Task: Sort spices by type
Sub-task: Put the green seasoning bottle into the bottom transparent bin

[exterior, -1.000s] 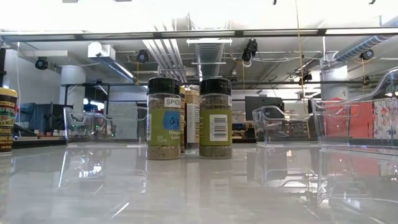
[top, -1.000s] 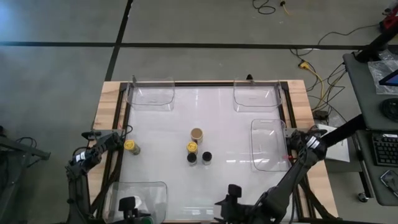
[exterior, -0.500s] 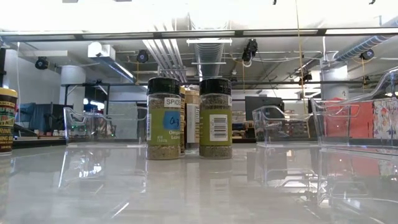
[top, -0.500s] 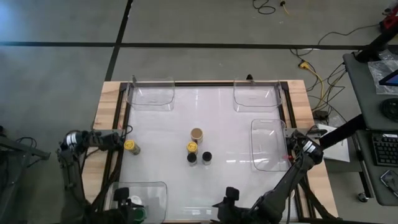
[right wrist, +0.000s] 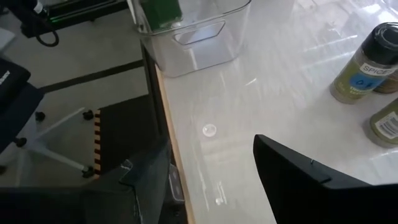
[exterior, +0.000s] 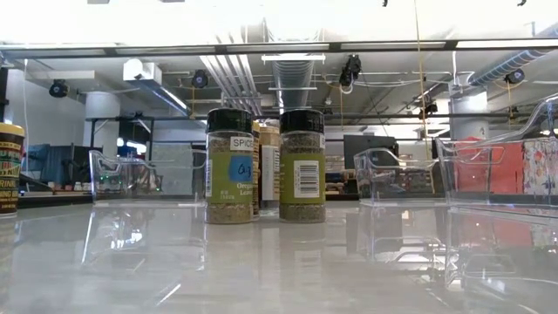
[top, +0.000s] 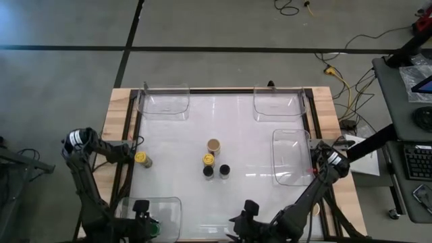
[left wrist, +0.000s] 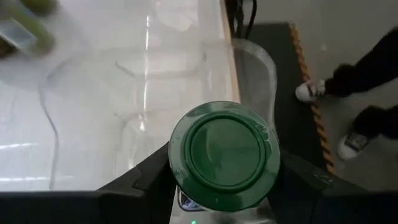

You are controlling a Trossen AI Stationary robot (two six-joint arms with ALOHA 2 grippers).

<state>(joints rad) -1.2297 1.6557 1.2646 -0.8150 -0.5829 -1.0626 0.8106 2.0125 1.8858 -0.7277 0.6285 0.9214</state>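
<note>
My left gripper (top: 143,221) is at the near-left clear tray (top: 169,206), shut on a green-lidded spice jar (left wrist: 224,152). My right gripper (right wrist: 211,186) is open and empty at the table's near edge, right of that tray (right wrist: 199,37). Two black-lidded jars (top: 208,171) (top: 224,170) stand upright mid-table. A yellow-lidded jar (top: 208,160) and a tan-lidded jar (top: 213,145) stand behind them. In the low view the black-lidded pair (exterior: 229,166) (exterior: 302,164) hides most of those two. Another yellow-lidded jar (top: 141,158) stands at the table's left edge. My left gripper pinches the green-lidded jar between its two fingers (left wrist: 155,177), one on each side, just below the lid's rim (left wrist: 177,180). The fingers come from above, pointing down. The jar is upright inside the tray's outline. The lid hides its body and base.
More clear trays stand at the far left (top: 164,102), the far right (top: 277,104) and along the right edge (top: 291,156). Bare white table lies between the jar cluster and the trays. A person's legs and shoes (left wrist: 348,106) show on the floor beyond the table.
My left arm's elbow has swung out toward the table's left edge and beyond it, while its gripper has stayed at the near-left tray with the green-lidded jar. The jars in the middle of the table have not moved.
</note>
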